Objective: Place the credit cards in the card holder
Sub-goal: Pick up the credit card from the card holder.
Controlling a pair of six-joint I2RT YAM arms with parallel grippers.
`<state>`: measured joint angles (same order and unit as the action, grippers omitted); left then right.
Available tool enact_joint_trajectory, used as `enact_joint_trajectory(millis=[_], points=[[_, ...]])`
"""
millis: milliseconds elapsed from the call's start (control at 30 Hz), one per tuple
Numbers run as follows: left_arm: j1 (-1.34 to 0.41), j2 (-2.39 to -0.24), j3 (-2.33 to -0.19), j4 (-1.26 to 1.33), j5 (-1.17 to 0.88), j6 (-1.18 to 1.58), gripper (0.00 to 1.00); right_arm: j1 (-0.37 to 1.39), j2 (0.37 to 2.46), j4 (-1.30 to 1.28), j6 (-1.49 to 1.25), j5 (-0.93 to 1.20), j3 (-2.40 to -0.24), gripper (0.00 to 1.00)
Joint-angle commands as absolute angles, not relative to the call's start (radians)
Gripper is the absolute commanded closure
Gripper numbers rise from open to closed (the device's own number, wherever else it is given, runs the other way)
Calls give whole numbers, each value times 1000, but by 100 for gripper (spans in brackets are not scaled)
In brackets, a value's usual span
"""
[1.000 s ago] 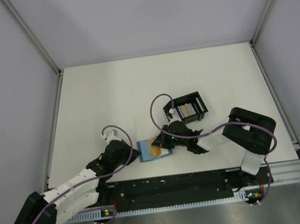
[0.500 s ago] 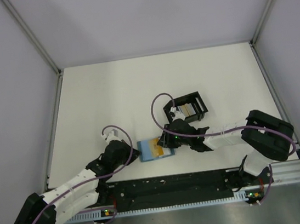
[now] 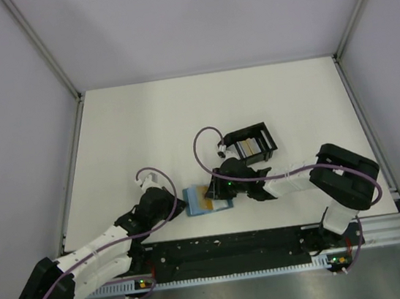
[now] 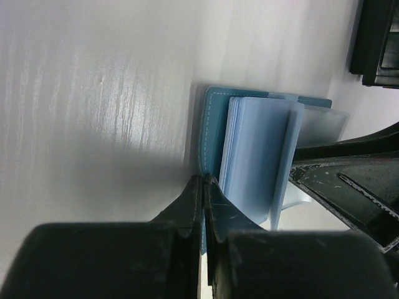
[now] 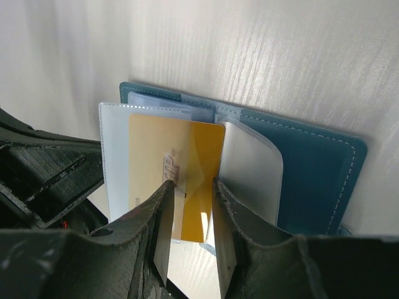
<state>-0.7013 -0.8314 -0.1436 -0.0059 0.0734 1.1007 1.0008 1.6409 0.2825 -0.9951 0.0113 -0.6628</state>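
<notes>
My right pincer [image 5: 190, 187] stands parted over an orange-yellow plastic card [image 5: 159, 149], which seems partway into the open teal-blue folding card holder [image 5: 312, 168] at near centre. My left pincer [image 4: 204, 182] is closed at the holder's left edge. More cards [image 3: 250, 147] wait in the black open-topped tray [image 3: 245, 129], farther right.

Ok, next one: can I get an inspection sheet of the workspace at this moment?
Surface: white table, no marks seen.
Job's things: wallet lying open; yellow card partly in a clear sleeve; more cards standing in the black tray.
Clutter: nothing seen.
Grippers: left gripper shut on the wallet's edge; right gripper open, fingers astride the yellow card.
Cables: purple cables looped at each wrist, off the wallet.
Surroundings: grey walls, metal posts.
</notes>
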Motion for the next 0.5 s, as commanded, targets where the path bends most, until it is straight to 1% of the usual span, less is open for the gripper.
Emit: enact_joint_trajectory(millis=[0, 267, 467], points=[[-706, -825, -150, 5, 92, 1089, 100, 1022, 1670, 351, -991, 72, -703, 69], [-706, -825, -146, 5, 94, 1088, 100, 1025, 1649, 411, -970, 75, -707, 70], [-706, -827, -150, 5, 94, 1085, 100, 1023, 1689, 425, -977, 121, -735, 70]])
